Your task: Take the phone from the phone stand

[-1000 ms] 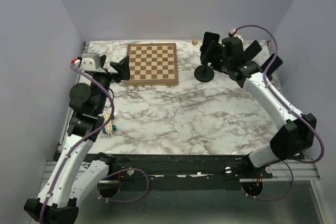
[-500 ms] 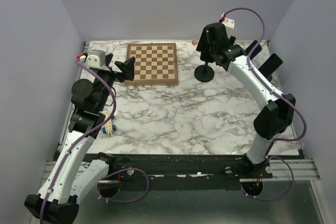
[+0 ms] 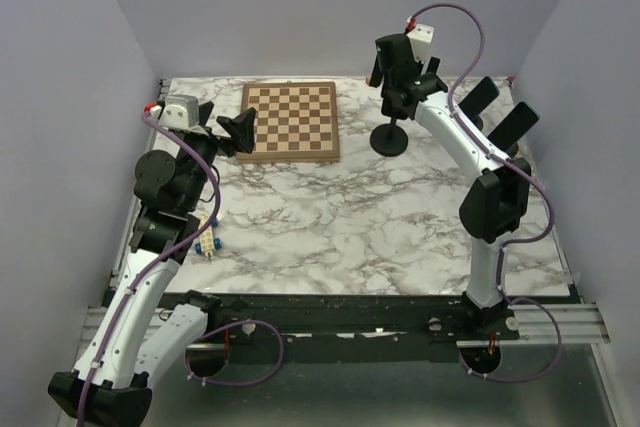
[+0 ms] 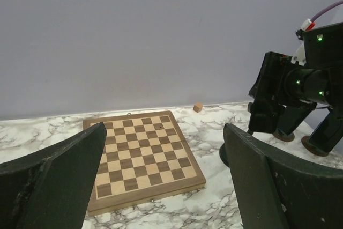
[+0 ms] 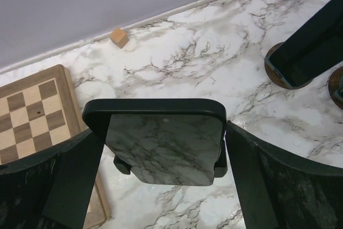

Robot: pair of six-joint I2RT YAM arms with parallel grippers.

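Between fingers of right hand [image 5: 162, 132], phone [image 5: 163, 146]

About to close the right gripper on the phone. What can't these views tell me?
- Right wrist view: the phone hides most of its stand; whether the fingers touch it is unclear.
- Top view: the right gripper covers much of the phone; the stand's base and stem show.
- Left wrist view: the right arm blocks the phone.

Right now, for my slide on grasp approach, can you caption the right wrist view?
Right gripper, open, flanks the phone; chessboard at left, cube beyond.
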